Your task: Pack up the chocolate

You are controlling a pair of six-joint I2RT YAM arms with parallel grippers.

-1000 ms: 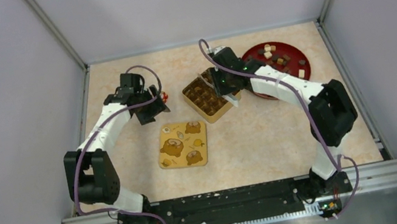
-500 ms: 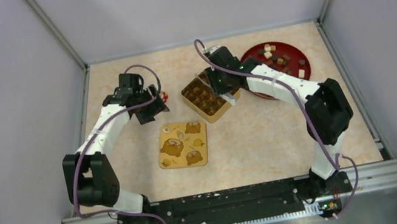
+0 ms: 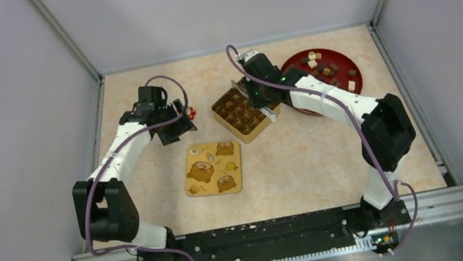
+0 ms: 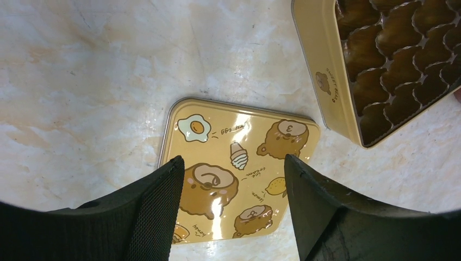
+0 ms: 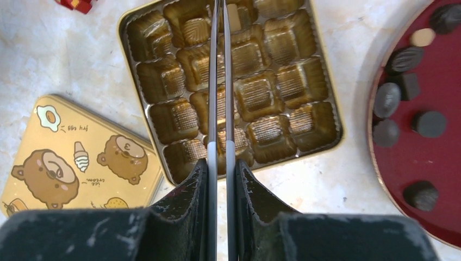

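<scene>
The chocolate [image 3: 322, 70] lies as several small dark and cream lumps [image 5: 387, 99] on a round red plate [image 3: 342, 80] at the back right. An open yellow tin [image 3: 239, 111] with gold cells [image 5: 326, 87] stands mid-table. My right gripper [image 5: 221, 163] hovers over it, shut on thin grey metal tweezers [image 5: 213, 81] that reach across the cells. Their tips run out of the frame. A cream lump [image 5: 234, 16] sits in a far cell beside the blades. My left gripper [image 4: 232, 160] is open and holds nothing, above the lid [image 4: 239, 157].
The square yellow lid [image 3: 214, 168] with cartoon pictures lies flat in front of the tin. A small red-and-white wrapped sweet [image 3: 191, 114] rests by the left gripper [image 3: 174, 127]. Metal rails and grey walls border the table.
The right gripper's jaws have drawn together on the tweezers, and the arm has shifted slightly back over the tin. The left arm has not moved.
</scene>
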